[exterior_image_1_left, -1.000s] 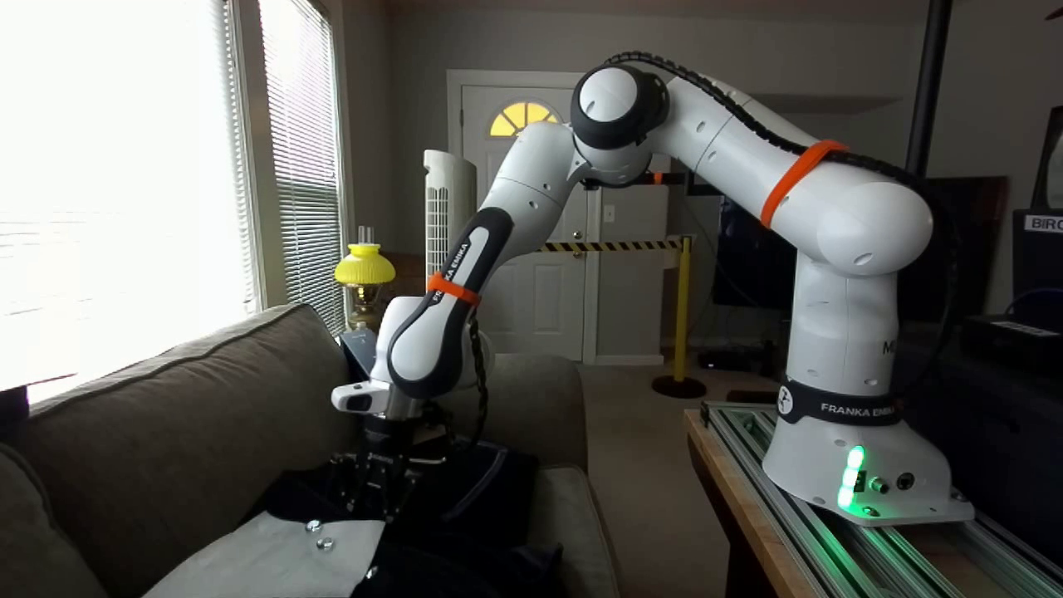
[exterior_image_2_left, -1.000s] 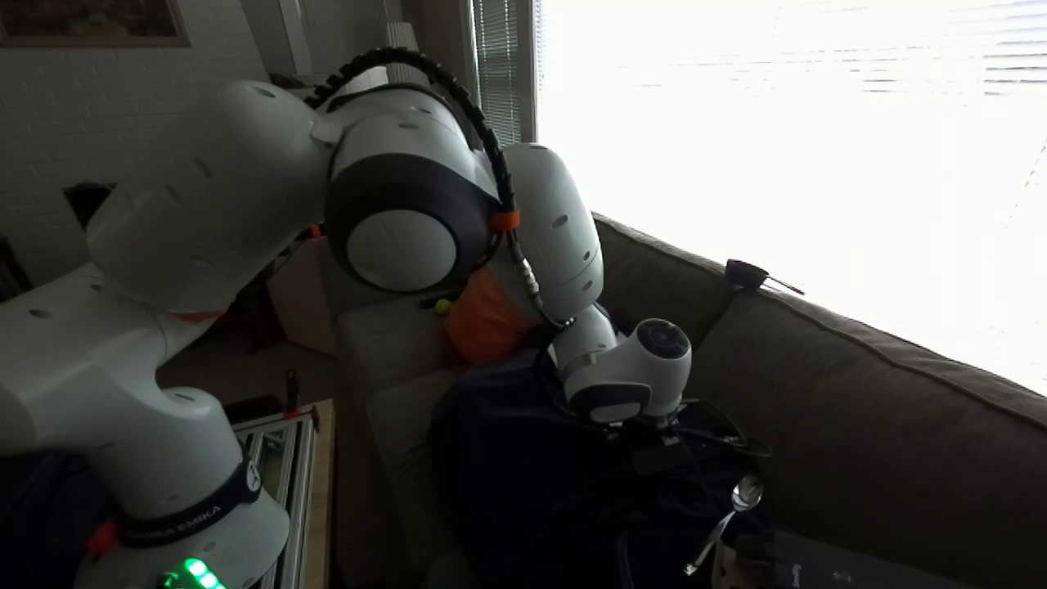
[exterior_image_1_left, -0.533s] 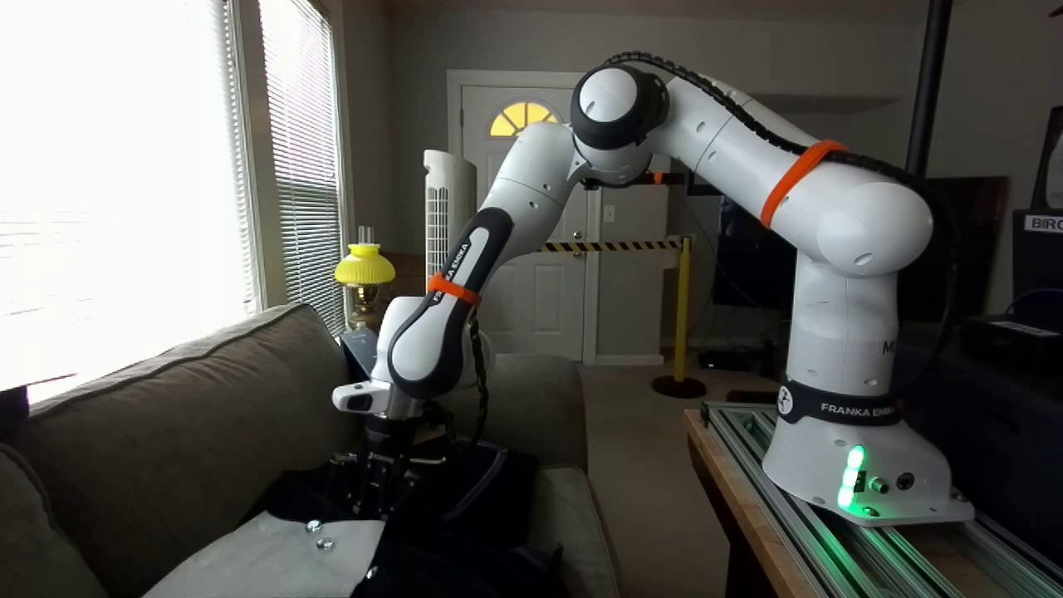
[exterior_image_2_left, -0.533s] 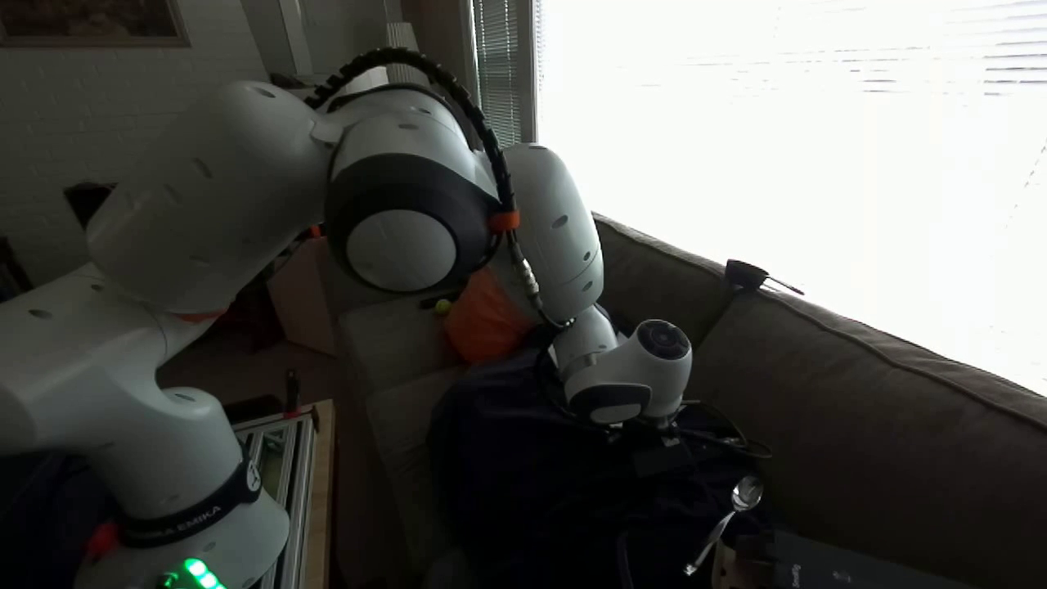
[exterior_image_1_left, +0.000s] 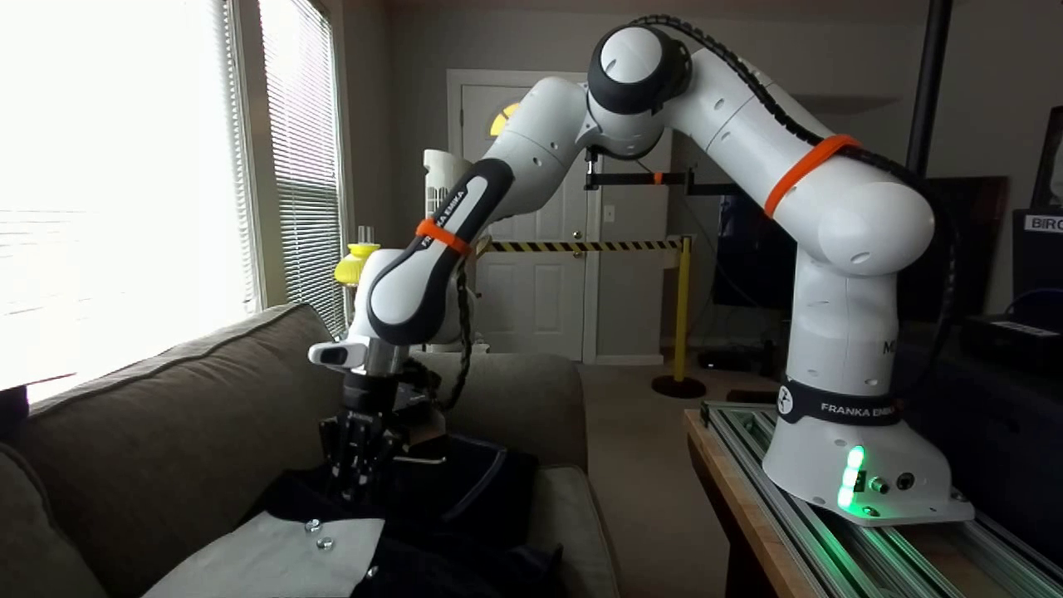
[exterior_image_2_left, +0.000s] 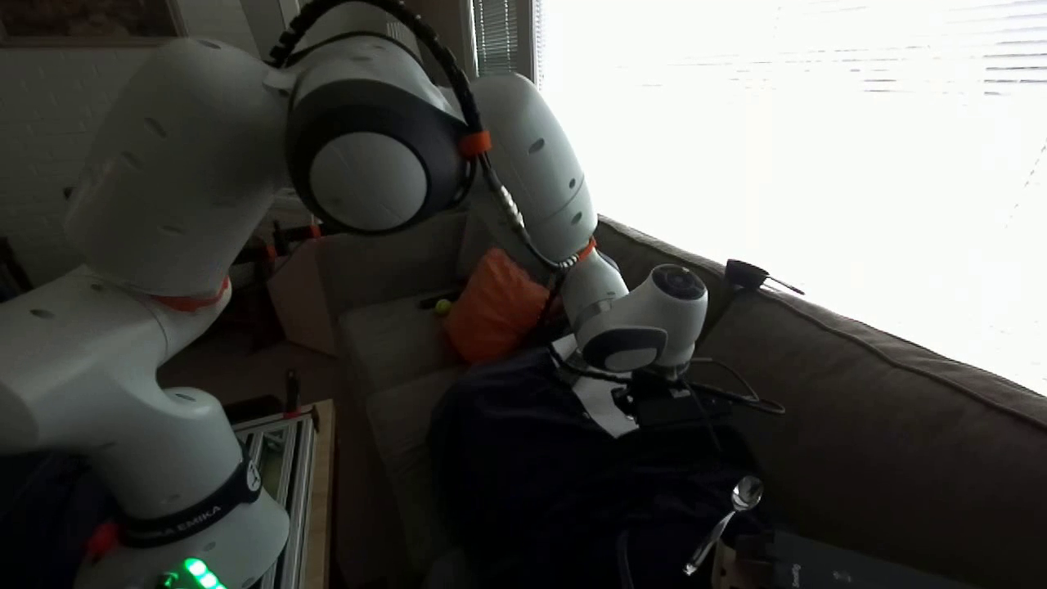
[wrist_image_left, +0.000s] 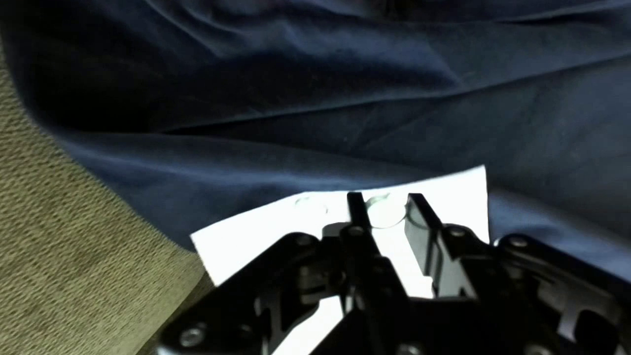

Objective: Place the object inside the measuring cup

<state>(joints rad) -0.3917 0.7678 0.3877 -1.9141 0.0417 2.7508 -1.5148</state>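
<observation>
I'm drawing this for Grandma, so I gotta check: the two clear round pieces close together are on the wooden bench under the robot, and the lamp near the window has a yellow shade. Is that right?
Not quite: the two clear round pieces lie on the white sheet on the couch, as an exterior view shows. The lamp does have a yellow shade.

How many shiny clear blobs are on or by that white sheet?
3 show in an exterior view: one clear blob and another on the white sheet, a third at its edge. The gripper may hide or hold more.
</observation>
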